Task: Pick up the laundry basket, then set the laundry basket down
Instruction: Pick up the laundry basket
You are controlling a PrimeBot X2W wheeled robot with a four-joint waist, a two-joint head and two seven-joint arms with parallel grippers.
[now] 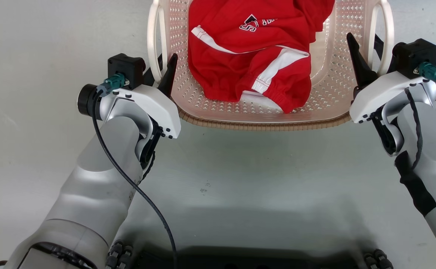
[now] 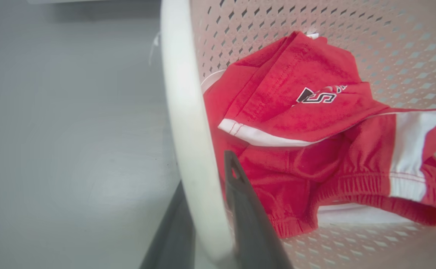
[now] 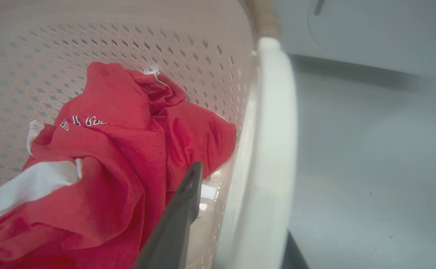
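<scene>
While the laundry basket sat on the grey floor at the head view's top, the left claw clamped a white handle and the right claw was closing on the other. Left wrist view: one finger inside the handle, red clothing beyond. Right wrist view: bare floor outside the handle.

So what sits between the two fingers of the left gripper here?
The basket's white left handle runs between the left gripper's fingers, one finger inside the loop and one outside; the left wrist view shows it.

Garment in laundry basket, betw. both claws
</scene>
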